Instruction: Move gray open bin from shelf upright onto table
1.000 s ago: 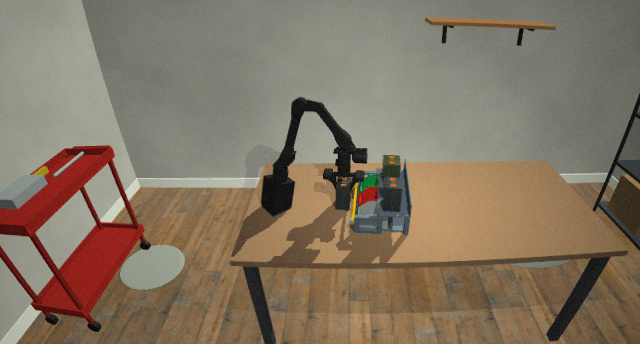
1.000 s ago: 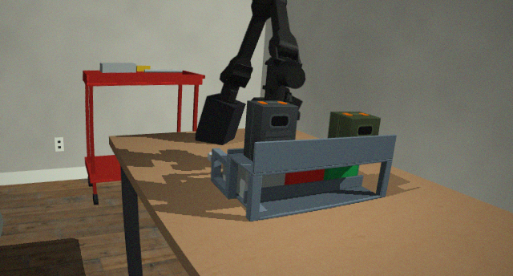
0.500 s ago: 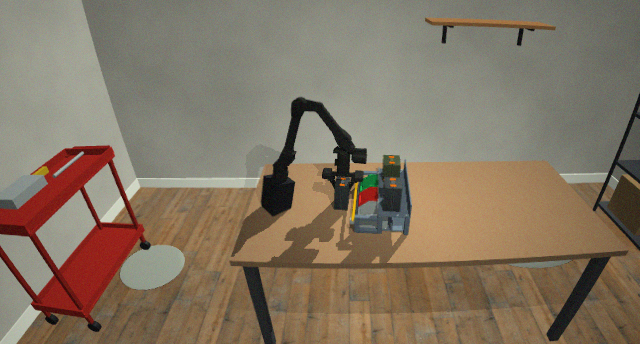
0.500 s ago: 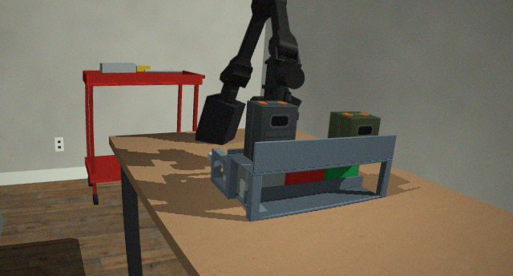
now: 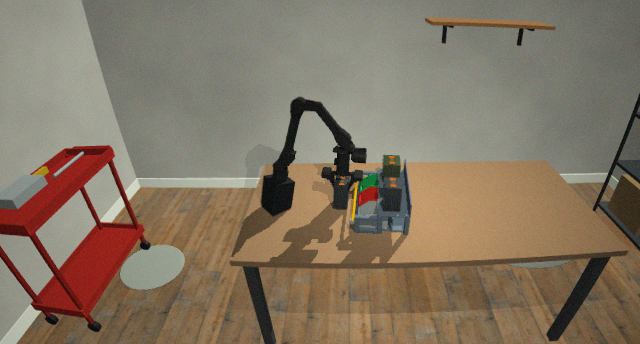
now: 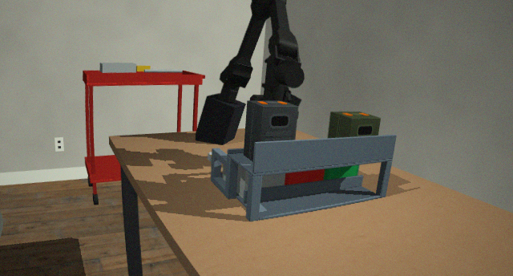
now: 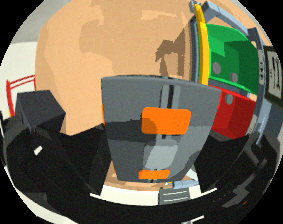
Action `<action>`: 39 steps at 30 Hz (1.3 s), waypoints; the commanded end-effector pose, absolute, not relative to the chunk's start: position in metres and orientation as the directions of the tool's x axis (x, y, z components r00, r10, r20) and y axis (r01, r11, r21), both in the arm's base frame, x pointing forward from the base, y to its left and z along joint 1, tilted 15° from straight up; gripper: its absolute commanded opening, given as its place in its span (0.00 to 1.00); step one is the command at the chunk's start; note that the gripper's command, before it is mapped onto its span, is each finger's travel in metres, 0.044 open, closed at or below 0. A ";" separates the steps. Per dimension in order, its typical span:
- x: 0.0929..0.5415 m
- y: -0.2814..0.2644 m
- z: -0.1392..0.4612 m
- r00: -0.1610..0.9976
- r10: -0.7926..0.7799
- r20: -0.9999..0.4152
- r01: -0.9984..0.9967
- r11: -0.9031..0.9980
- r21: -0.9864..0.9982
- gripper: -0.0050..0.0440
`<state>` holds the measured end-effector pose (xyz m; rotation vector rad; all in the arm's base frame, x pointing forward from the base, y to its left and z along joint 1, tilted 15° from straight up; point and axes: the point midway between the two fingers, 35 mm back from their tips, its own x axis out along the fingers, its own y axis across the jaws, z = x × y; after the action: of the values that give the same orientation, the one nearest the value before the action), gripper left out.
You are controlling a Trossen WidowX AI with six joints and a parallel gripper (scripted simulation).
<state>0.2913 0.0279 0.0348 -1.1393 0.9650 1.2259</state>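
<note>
The gray open bin (image 5: pixel 341 194) stands upright, low at the table top, just left of the small gray shelf rack (image 5: pixel 382 204). Orange parts show on it in the wrist view (image 7: pixel 158 132). My gripper (image 5: pixel 341 180) comes down on the bin from above and is shut on it. I cannot tell whether the bin's bottom touches the table. In the exterior view the bin and my fingers are hidden behind a dark box (image 6: pixel 272 123) on the rack; only my wrist (image 6: pixel 282 73) shows.
The rack holds red (image 5: pixel 367 196) and green (image 5: pixel 371 180) bins, the dark box (image 5: pixel 392 195) and a green box (image 5: pixel 391 165). The arm's base (image 5: pixel 277 194) stands at the table's left. A red cart (image 5: pixel 55 224) is off the table, far left.
</note>
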 end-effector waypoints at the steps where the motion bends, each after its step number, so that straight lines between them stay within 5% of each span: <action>1: 0.305 0.025 0.061 0.206 0.194 -0.959 -0.977 -0.013 -0.212 0.10; 39: 0.315 0.023 0.077 0.206 0.193 -0.959 -0.977 -0.013 -0.213 0.10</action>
<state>0.3035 0.0247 0.0572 -1.1487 0.9451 1.2063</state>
